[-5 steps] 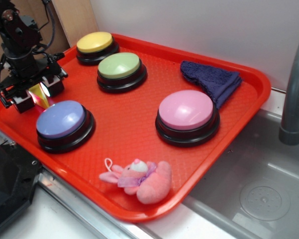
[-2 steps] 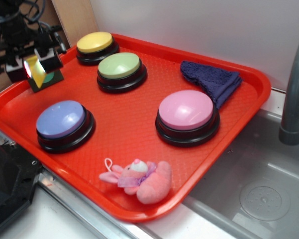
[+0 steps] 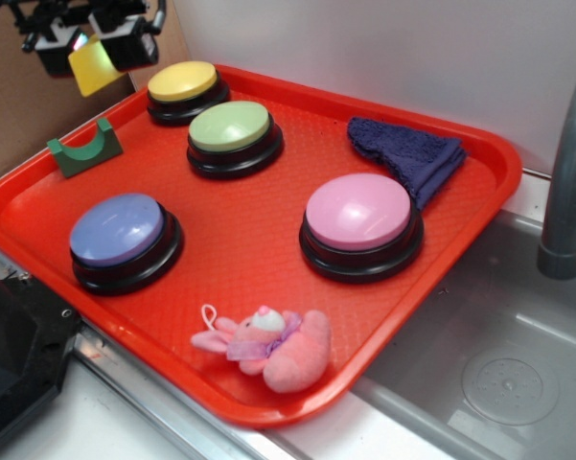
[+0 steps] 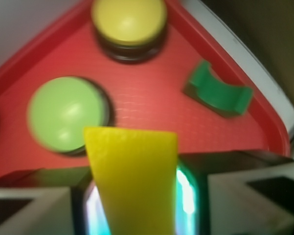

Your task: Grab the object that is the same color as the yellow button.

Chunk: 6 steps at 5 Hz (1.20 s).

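My gripper (image 3: 89,43) is shut on the yellow wedge block (image 3: 96,63) and holds it high above the tray's far left corner. In the wrist view the block (image 4: 134,181) fills the gap between my lit fingers. The yellow button (image 3: 182,82) stands at the tray's back left, to the right of and below the block; in the wrist view it (image 4: 129,19) is at the top.
A red tray (image 3: 249,249) holds a light-green button (image 3: 230,126), a purple button (image 3: 118,230), a pink button (image 3: 358,213), a green arch block (image 3: 84,149), a dark blue cloth (image 3: 408,153) and a pink plush toy (image 3: 268,345). A sink and faucet (image 3: 565,182) are at the right.
My gripper has risen from the tray's left side, near the purple button, with the yellow wedge in it. The green arch block now stands uncovered on the tray.
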Each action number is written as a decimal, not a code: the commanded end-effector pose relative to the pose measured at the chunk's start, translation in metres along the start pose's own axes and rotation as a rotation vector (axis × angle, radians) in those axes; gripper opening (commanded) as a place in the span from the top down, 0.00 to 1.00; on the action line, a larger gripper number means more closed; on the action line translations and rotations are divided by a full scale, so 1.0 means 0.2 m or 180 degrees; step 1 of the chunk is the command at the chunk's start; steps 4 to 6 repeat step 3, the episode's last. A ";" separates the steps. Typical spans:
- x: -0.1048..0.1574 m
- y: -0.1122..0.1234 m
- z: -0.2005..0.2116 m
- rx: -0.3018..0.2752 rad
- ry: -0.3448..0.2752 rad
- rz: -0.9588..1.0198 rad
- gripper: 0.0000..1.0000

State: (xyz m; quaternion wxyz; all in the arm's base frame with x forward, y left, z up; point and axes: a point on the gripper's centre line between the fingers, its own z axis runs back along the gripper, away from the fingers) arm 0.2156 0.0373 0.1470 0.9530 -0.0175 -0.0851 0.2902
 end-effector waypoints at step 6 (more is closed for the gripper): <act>0.09 -0.15 0.18 0.0165 -0.0053 -0.0418 0.00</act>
